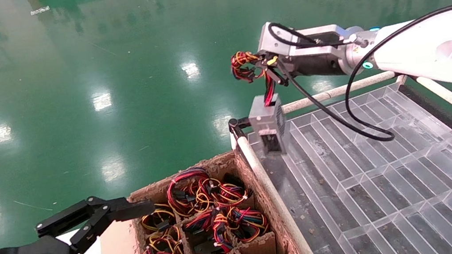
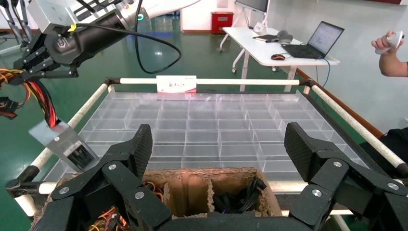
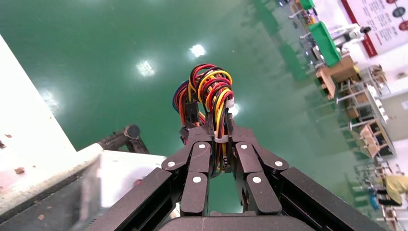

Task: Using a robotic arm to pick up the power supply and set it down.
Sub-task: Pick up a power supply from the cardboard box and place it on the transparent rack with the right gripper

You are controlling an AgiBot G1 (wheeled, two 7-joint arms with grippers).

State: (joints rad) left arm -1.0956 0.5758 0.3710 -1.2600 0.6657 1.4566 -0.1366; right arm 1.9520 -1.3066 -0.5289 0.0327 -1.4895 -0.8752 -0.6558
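Left gripper (image 1: pixel 131 210) sits parked near the cardboard crate (image 1: pixel 206 233), jaws spread. Far right, the robotic arm (image 1: pixel 420 48) dangles the power supply (image 1: pixel 269 122) over the clear tray (image 1: pixel 397 191). Right wrist: right gripper (image 3: pixel 219 144) jaws clenched on the wire bundle (image 3: pixel 207 91), so the stiff, heavy box probably swings; gripping the casing seems safer.

Power supply (image 1: pixel 269 124) dangles above tray (image 1: pixel 397 191) corner rail (image 1: pixel 271 192).
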